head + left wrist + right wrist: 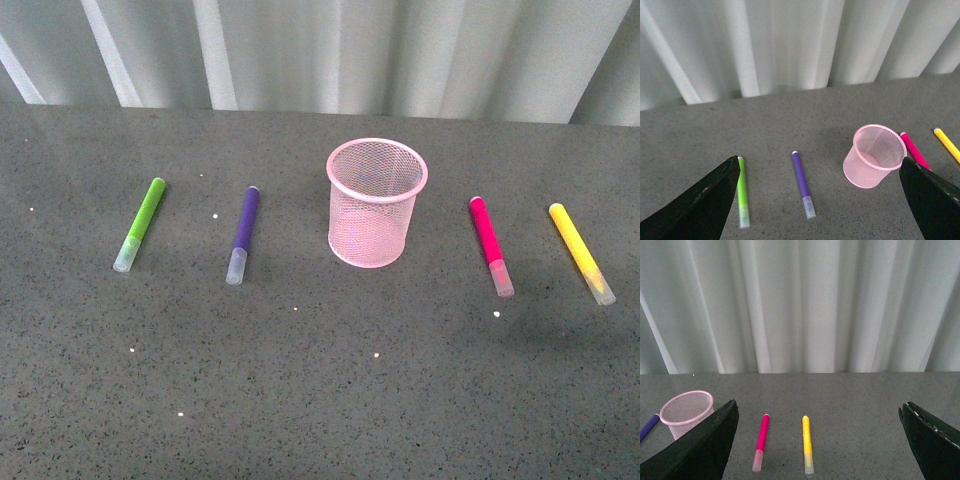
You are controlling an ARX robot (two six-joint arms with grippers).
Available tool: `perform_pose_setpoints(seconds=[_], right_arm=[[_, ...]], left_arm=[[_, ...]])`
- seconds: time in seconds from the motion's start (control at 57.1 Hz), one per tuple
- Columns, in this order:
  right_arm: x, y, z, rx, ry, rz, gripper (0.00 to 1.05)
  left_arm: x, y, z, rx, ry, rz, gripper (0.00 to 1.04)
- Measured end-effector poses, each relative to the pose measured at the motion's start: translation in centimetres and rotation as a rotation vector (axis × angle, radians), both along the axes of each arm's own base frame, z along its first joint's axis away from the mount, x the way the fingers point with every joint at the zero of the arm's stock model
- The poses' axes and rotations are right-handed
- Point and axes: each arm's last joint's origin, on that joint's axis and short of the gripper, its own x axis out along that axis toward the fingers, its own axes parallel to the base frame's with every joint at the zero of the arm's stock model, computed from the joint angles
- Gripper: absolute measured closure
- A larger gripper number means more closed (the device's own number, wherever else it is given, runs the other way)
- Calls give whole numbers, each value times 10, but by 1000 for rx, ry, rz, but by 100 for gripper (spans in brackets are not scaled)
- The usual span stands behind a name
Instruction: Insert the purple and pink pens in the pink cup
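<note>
The pink mesh cup [376, 203] stands upright and empty at the table's middle. The purple pen [243, 234] lies flat to its left, clear cap toward me. The pink pen [490, 244] lies flat to its right, cap toward me. Neither arm shows in the front view. My left gripper [820, 200] is open and empty, high above the table, with the purple pen [803, 183] and the cup [875, 155] between its fingers. My right gripper [820, 445] is open and empty, held high and pointing level toward the curtain; the cup [686, 413] shows at the edge.
A lime-green marker [140, 223] lies at the far left and a yellow marker [581, 252] at the far right, both flat on the dark speckled table [320, 380]. A pale curtain [320, 50] hangs behind the table's back edge.
</note>
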Motion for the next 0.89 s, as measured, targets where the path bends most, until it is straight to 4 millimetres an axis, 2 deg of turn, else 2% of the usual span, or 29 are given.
perform_pose_setpoints(seconds=[0.158, 0.228, 0.368, 0.508, 0.718, 0.893], right_arm=[[0, 0, 0, 0, 0, 1, 7], [0, 0, 0, 0, 0, 0, 7], [0, 0, 0, 0, 0, 1, 7], [0, 0, 0, 0, 0, 0, 7], [0, 0, 0, 0, 0, 0, 7], [0, 0, 0, 0, 0, 1, 7]], left_arm=[[67, -41, -16, 93, 199, -71, 7], [87, -57, -28, 127, 276, -89, 7], [109, -81, -53, 195, 342, -104, 7], [124, -93, -76, 234, 389, -109, 7], [146, -89, -91, 248, 421, -65, 7], [162, -59, -90, 230, 422, 15, 7]])
